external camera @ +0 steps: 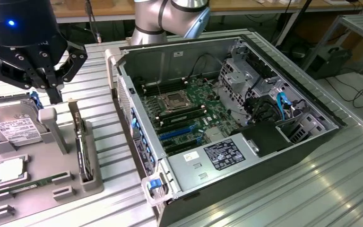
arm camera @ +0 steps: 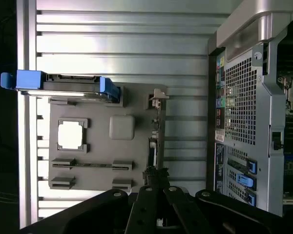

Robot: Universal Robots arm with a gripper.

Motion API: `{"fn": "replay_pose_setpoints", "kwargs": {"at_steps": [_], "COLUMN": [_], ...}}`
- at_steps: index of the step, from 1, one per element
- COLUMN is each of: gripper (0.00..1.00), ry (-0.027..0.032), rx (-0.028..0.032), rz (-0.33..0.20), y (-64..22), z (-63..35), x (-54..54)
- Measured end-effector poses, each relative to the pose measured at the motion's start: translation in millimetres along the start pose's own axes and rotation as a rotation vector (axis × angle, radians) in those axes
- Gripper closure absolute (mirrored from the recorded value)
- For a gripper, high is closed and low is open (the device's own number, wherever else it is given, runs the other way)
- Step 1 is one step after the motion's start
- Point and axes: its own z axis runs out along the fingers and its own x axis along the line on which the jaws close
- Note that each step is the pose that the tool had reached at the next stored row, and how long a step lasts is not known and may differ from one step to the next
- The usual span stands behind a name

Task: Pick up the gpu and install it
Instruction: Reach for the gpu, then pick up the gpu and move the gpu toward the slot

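Hovering over gpu (external camera: 81, 142) standing edgewise in grey holder (external camera: 43, 189), pincer (external camera: 55, 97) clenched.

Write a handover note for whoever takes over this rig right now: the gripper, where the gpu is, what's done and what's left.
The gripper is shut and holds nothing. It hovers over the grey fixture tray, close to the gpu.
The gpu stands on edge in its slot on the tray, on the side toward the open computer case.
Done: nothing visible; the gpu is not yet lifted.
Left: picking up the gpu and seating it in the case. The blue expansion slots look unoccupied.
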Motion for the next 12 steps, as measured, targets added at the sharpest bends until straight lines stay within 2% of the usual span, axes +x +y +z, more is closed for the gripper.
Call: {"fn": "replay_pose_setpoints", "kwargs": {"at_steps": [12], "gripper": [0.89], "ry": [-0.0001], "rx": [0.0], "rz": [0.0], "y": [0.0], "z": [0.0], "x": [0.0]}}
